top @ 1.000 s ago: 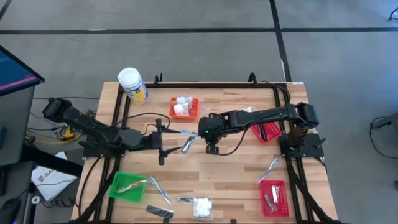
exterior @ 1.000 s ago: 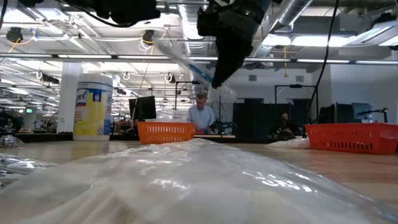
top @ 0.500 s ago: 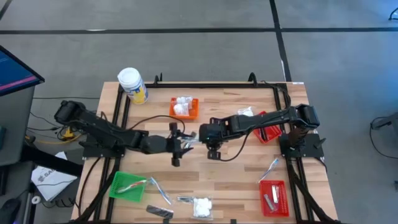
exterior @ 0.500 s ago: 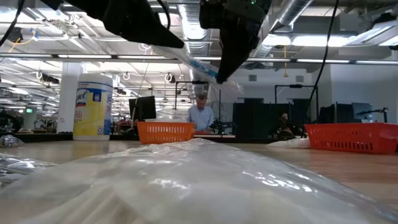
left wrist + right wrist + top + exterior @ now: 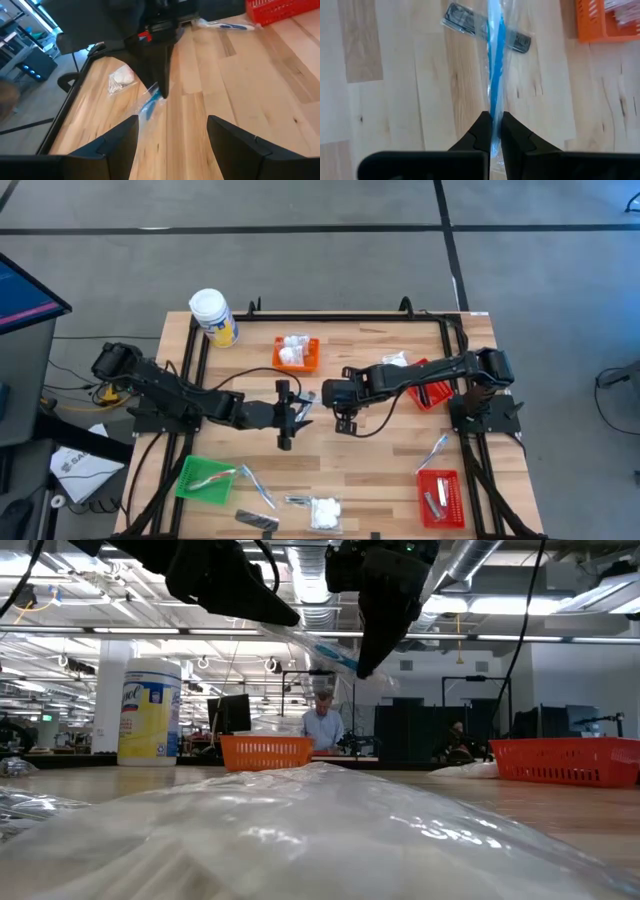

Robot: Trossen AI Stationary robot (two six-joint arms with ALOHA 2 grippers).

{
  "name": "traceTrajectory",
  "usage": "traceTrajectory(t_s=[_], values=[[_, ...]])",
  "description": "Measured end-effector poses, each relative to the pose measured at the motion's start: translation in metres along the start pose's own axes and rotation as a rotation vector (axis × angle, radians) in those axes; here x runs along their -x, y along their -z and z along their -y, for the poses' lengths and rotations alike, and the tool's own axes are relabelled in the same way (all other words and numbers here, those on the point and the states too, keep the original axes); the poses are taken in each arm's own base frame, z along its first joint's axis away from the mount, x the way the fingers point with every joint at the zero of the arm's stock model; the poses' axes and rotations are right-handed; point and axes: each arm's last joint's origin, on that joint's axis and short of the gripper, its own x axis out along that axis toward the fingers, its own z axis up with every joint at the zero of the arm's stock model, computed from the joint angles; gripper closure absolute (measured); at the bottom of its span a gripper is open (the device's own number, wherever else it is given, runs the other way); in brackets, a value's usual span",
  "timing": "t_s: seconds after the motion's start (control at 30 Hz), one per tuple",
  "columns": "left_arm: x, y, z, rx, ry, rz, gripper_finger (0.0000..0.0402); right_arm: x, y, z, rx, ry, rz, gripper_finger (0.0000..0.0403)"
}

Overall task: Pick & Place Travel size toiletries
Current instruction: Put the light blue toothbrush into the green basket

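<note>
Above the middle of the wooden surface [image 5: 380,470], the right gripper [image 5: 322,395] is clamped tight on a thin clear-wrapped stick [image 5: 494,60] with a blue core. In the right wrist view the stick runs straight out from between the closed fingertips [image 5: 482,131], held clear of the boards below. The left gripper [image 5: 303,402] faces the right one from just beside it, its fingers [image 5: 120,142] spread apart on either side of the stick's free end [image 5: 150,104]; whether they touch the wrapper cannot be told. In the low view the stick [image 5: 325,648] slants between the two dark grippers, well above the surface.

Other toiletries lie about: a white lumpy packet [image 5: 325,511] and a dark sachet [image 5: 257,521] near the front edge, white packets in the orange basket [image 5: 297,353], a wrapped stick [image 5: 433,450] near the small red basket [image 5: 440,498], and sticks by the green basket [image 5: 205,480]. The white-lidded jar [image 5: 213,316] stands at the back left corner.
</note>
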Motion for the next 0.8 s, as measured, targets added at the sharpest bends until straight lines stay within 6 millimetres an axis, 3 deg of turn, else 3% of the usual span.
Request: traceTrajectory(t_s=[0.37, 0.8], values=[[0.003, -0.007, 0.003, -0.020, 0.003, 0.039, 0.0172, 0.003, -0.001, -0.019, 0.048, -0.082, 0.037, 0.0392], [0.014, -0.019, 0.014, -0.060, 0.038, 0.116, 0.0172, 0.003, -0.003, -0.020, 0.073, -0.084, 0.059, 0.0392]])
